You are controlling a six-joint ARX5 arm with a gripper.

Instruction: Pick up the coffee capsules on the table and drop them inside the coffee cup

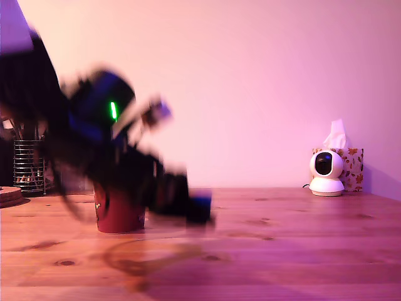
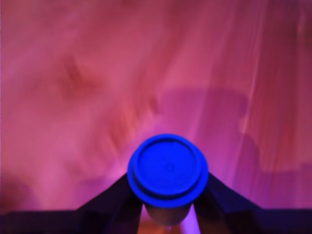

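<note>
A blue coffee capsule (image 2: 168, 168), seen lid-on, sits between the two dark fingers (image 2: 114, 202) of my gripper (image 2: 168, 197), which is shut on it above bare wooden tabletop. In the exterior view the arm is motion-blurred. My gripper (image 1: 193, 210) hangs low over the table, just to the exterior view's right of the dark red coffee cup (image 1: 119, 216), and the arm partly hides that cup. No other capsule shows in either view.
At the exterior view's far left stand a wire mesh utensil holder (image 1: 28, 166) and a round wooden piece (image 1: 9, 194). At the back right are a white dome camera (image 1: 326, 172) and a tissue box (image 1: 352, 166). The wooden table (image 1: 282, 251) stretches right of the cup.
</note>
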